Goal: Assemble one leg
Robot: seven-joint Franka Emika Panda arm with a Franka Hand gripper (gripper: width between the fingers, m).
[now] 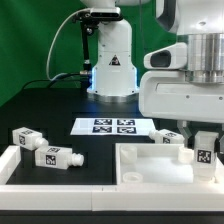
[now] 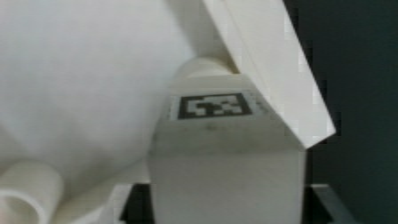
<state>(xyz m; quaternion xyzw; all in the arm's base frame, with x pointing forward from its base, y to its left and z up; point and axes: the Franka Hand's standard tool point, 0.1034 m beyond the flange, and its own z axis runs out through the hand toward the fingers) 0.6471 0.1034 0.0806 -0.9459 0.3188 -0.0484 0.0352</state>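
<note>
My gripper (image 1: pixel 203 152) is shut on a leg (image 1: pixel 204 153), a white stubby block with a black-and-white tag, held upright over the near right corner of the large white panel (image 1: pixel 150 165) with raised rims. In the wrist view the leg (image 2: pixel 214 150) fills the middle between my dark fingers (image 2: pixel 153 200), tag facing the camera, its far end against the panel's rim (image 2: pixel 267 60). Whether the leg is seated in the panel is hidden. Two more legs (image 1: pixel 28 138) (image 1: pixel 56 156) lie at the exterior view's left. Another leg (image 1: pixel 170 137) lies behind the panel.
The marker board (image 1: pixel 113 126) lies mid-table before the arm's base (image 1: pixel 110 60). A white raised border (image 1: pixel 20 175) runs along the front left, around the two loose legs. A white rounded part (image 2: pixel 27 190) shows at the wrist view's edge.
</note>
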